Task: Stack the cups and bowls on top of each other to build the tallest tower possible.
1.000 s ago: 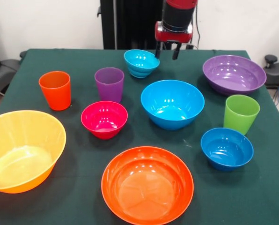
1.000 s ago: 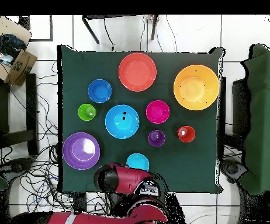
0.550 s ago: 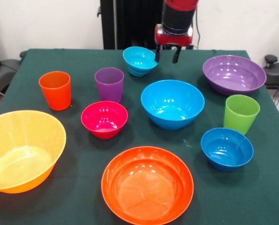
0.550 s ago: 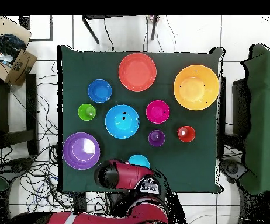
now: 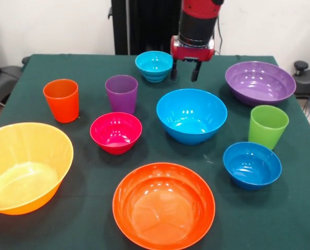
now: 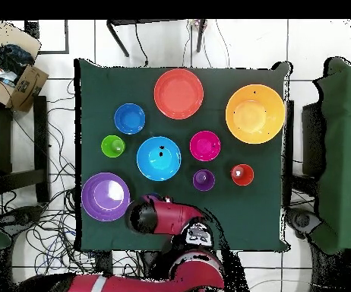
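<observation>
Front and overhead views of a table point(image 5: 300, 219) laid with ten loose pieces; no tower is yet begun. The gripper point(image 5: 184, 71) is shown hanging from the arm point(image 5: 198, 21) with its two fingers point(image 5: 195, 72) apart and nothing between them.

The relation on which the coming move is judged to turn: in the front view the small cyan bowl point(image 5: 154, 65) lies at 9 o'clock from the gripper, just beside the nearer finger; whether finger and rim touch cannot be told. In the overhead view this bowl is hidden under the arm. The bowl is seated upright, mouth up; being round, it has no long axis in plan, so only its vertical axis matters, and a grasp is judged to require one finger inside the rim and one outside.

From the large sky-blue bowl point(image 5: 191, 115) at table centre, the remaining pieces are placed by the front view: purple cup point(image 5: 121, 94) at 10 o'clock, orange cup point(image 5: 61, 100) at 9, magenta bowl point(image 5: 116, 132) at 8, yellow-orange bowl point(image 5: 25, 166) further at 8, orange-red bowl point(image 5: 164, 205) at 7, dark blue bowl point(image 5: 252, 164) at 4, green cup point(image 5: 268, 126) at 3, purple bowl point(image 5: 260, 82) at 2. All are upright and apart.
</observation>
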